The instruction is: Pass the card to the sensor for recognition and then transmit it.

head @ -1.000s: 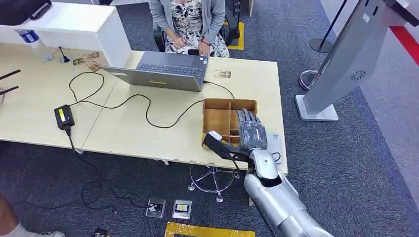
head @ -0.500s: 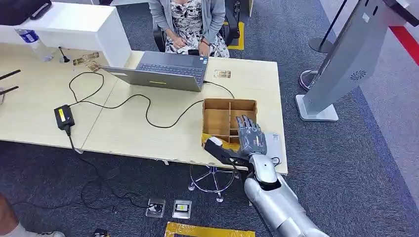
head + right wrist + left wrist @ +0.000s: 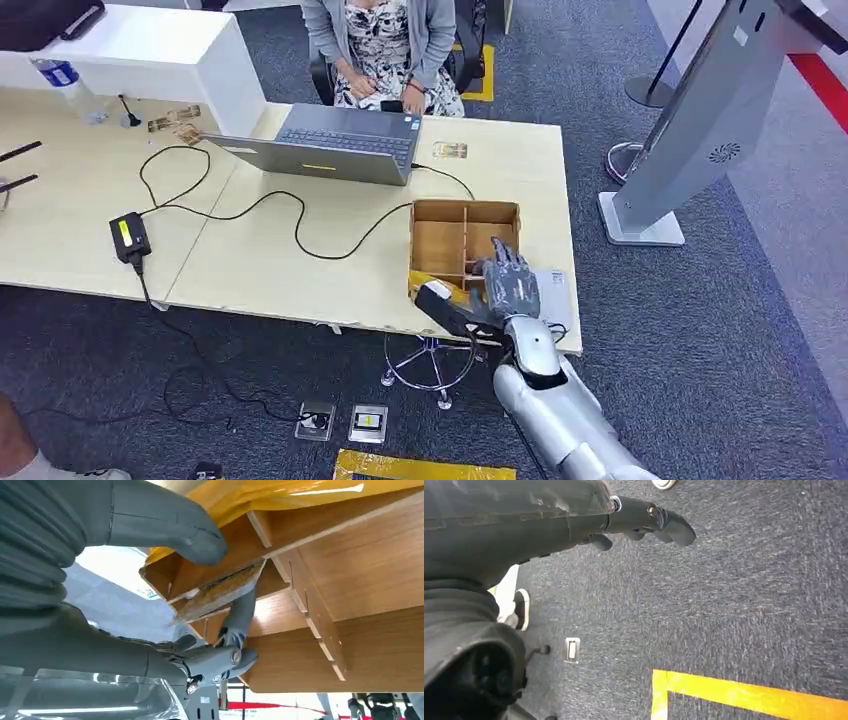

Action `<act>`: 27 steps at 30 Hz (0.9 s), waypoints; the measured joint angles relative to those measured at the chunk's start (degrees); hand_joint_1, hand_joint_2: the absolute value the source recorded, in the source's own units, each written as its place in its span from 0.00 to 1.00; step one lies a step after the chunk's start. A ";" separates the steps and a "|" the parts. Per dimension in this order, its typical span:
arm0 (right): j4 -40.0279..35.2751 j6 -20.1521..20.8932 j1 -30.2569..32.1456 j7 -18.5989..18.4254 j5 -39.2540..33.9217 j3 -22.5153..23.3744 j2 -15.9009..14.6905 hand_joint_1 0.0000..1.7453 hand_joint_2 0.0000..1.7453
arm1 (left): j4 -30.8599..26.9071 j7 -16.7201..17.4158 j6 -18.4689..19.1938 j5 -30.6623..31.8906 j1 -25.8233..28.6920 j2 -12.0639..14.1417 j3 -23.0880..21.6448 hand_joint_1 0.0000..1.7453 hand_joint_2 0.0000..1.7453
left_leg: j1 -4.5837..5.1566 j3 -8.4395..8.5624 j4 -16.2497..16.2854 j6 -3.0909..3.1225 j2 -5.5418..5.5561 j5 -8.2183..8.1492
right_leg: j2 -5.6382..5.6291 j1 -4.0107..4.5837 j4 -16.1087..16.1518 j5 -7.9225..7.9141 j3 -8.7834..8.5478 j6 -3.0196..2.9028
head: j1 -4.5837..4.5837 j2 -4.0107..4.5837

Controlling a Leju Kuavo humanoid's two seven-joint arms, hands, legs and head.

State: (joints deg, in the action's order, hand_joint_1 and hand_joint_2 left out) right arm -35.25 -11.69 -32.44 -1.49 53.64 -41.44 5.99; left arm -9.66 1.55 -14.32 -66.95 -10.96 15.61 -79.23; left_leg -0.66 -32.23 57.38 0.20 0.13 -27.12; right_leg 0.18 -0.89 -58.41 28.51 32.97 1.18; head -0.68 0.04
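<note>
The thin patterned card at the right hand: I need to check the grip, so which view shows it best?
The right wrist view: the thin patterned card is pinched between the right hand's thumb and a finger, beside the compartmented wooden box. In the head view the hand hides it. The left wrist view faces carpet.

1. The divided box (image 3: 465, 235) is bare, matt wood, its cut edges showing paler in the right wrist view.
2. The counter (image 3: 250, 255) has a smooth, pale wood-look top.
3. The right arm (image 3: 560, 410) is glossy silver metal; the right robot hand (image 3: 505, 285) is matt grey plastic.
4. The floor (image 3: 720, 330) is rough dark carpet.
5. The card (image 3: 222, 591) looks worn and speckled.
</note>
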 joint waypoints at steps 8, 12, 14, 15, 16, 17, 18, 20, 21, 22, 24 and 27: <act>0.83 -0.70 0.25 0.06 0.33 0.11 0.20 0.00 1.00 | 0.00 0.00 0.00 0.02 0.00 -0.35 -0.02 0.00 0.00 | 0.00 0.00 0.00 0.00 0.00 0.00 | 0.00 0.00 0.00 0.00 0.00 0.00 | 0.02 0.00; 1.40 -1.03 0.24 0.44 0.39 0.13 0.33 0.00 1.00 | 0.00 0.02 -0.02 0.00 0.00 -0.41 -0.04 0.00 0.00 | 0.00 0.00 0.00 0.00 0.00 0.00 | 0.00 0.00 -0.01 0.00 0.00 0.00 | 0.02 0.00; 1.64 -1.07 0.24 0.57 0.37 0.13 0.35 0.00 1.00 | 0.00 0.02 -0.09 0.00 0.00 -0.41 -0.04 0.00 0.00 | 0.00 0.00 0.00 0.00 0.00 0.00 | 0.00 0.00 -0.01 0.00 0.00 0.00 | 0.02 0.00; 1.73 -1.09 0.25 0.68 0.33 0.13 0.35 0.00 1.00 | 0.00 0.02 -0.11 0.00 0.00 -0.41 -0.04 0.00 0.00 | 0.00 0.00 0.00 0.00 0.00 0.00 | 0.00 0.00 -0.01 0.00 0.00 0.00 | 0.02 0.00; 1.77 -1.18 0.28 0.96 0.26 0.13 0.35 0.04 1.00 | 0.00 0.02 -0.13 0.00 0.00 -0.41 -0.04 0.00 0.00 | 0.00 0.00 0.00 0.00 0.00 0.00 | 0.00 0.00 0.00 0.00 0.00 0.00 | 0.02 0.00; 1.79 -1.35 0.29 1.25 0.18 0.13 0.35 0.92 1.00 | 0.00 0.02 -0.15 0.00 0.00 -0.41 -0.04 0.00 0.00 | 0.00 0.00 0.00 0.00 0.00 0.00 | 0.00 0.00 -0.01 0.00 0.00 0.00 | 0.02 0.00; 1.79 -1.46 0.29 1.38 0.09 0.13 0.42 1.00 1.00 | 0.00 0.02 -0.15 0.00 0.00 -0.41 -0.04 0.00 0.00 | 0.00 0.00 0.00 0.00 0.00 0.00 | 0.00 0.00 0.00 0.00 0.00 0.00 | 0.02 0.00; 1.92 -1.53 0.29 1.88 -0.22 0.17 0.63 1.00 1.00 | 0.00 0.02 -0.15 0.02 0.00 -0.41 -0.04 0.00 0.00 | 0.00 0.00 0.00 0.00 0.00 0.00 | 0.00 0.00 0.00 0.00 0.00 0.00 | 0.02 0.00; 1.97 -1.51 0.28 2.17 -0.50 0.22 0.63 1.00 1.00 | 0.00 0.02 -0.13 0.07 0.00 -0.41 -0.04 0.00 0.00 | 0.00 0.00 0.00 0.00 0.00 0.00 | 0.01 0.00 0.00 0.00 0.00 0.00 | 0.02 0.00; 1.99 -1.49 0.28 2.41 -0.68 0.24 0.66 1.00 1.00 | 0.00 0.02 -0.13 0.11 0.00 -0.41 -0.07 0.00 0.00 | 0.00 0.00 0.00 0.00 0.00 0.00 | 0.01 0.00 0.00 0.00 0.00 0.00 | 0.02 0.02; 2.14 -1.49 0.28 2.78 -1.09 0.57 0.70 1.00 1.00 | 0.00 0.02 -0.11 0.20 0.00 -0.41 -0.09 0.00 0.00 | 0.00 0.00 0.00 0.00 0.00 0.00 | 0.01 0.00 0.00 0.00 0.00 0.00 | 0.02 0.00; 2.21 -1.57 0.27 2.97 -1.27 1.05 0.81 1.00 1.00 | 0.00 0.04 -0.09 0.37 0.00 -0.41 -0.13 0.00 0.00 | 0.00 0.00 0.00 0.00 0.00 0.00 | 0.00 0.00 0.00 0.00 -0.01 0.00 | 0.02 0.02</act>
State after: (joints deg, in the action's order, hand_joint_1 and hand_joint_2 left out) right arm -33.05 -13.27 -32.18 1.49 52.37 -40.39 6.80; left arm -9.66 1.60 -14.40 -66.58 -10.96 15.19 -79.36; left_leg -0.67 -32.23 57.38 0.20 0.13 -27.12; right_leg 0.18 -0.89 -58.41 28.51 32.97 1.18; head -0.66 0.06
